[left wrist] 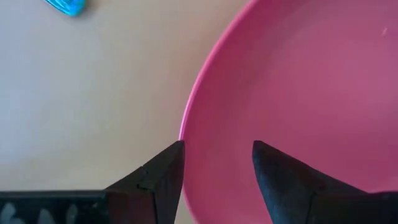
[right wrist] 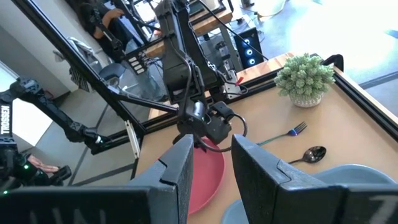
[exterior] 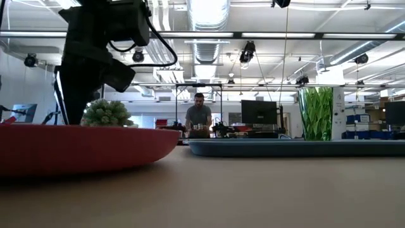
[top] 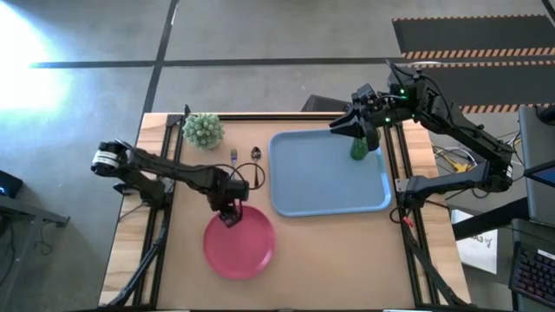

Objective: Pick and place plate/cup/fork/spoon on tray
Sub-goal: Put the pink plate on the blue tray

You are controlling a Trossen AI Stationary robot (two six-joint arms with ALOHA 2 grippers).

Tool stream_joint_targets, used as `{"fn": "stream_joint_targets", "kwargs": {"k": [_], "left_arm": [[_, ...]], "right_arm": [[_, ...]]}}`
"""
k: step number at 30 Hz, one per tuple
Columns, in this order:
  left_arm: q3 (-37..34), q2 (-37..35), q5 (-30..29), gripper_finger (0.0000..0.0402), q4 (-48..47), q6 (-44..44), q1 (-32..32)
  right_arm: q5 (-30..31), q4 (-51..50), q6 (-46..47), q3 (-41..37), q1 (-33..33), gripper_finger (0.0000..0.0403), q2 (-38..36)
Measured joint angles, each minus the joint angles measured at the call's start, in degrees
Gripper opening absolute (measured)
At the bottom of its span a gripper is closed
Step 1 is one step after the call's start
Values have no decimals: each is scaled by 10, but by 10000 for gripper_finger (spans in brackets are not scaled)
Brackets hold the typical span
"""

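Observation:
The pink plate [top: 239, 245] lies flat on the table at the near left. My left gripper [top: 229, 215] is open at its far rim, with one finger outside the rim and one over the plate [left wrist: 298, 74]. The green cup [top: 359, 149] stands upright in the far right corner of the light blue tray [top: 321, 178]; it also shows in the low view [exterior: 315, 113]. My right gripper [top: 340, 126] is open and empty, up beside the cup. The fork [top: 234, 157] and spoon [top: 256, 153] lie on the table left of the tray. My left gripper comes at the plate's far rim [left wrist: 189, 118] from above, its open fingers on either side of it. I cannot tell whether the fingers touch the rim. The plate rests flat on the table.
A pale green fuzzy plant [top: 203, 130] stands at the far left corner, close to the fork. A person [exterior: 199, 115] is in the room beyond the table. Most of the tray floor is bare.

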Motion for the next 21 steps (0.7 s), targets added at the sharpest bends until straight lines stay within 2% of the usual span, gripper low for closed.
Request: {"fn": "stream_joint_targets", "kwargs": {"k": [8,12,15,21], "left_arm": [[31,-6,-7,173,0,36,28],[48,-6,-15,173,0,81,35],[44,-6,-16,173,0,117,35],[7,-6,-16,173,-4,135,35]], "right_arm": [[0,0,0,0,0,98,0],[0,0,0,0,0,98,0],[0,-1,0,0,0,98,0],[0,-8,0,0,0,98,0]]}}
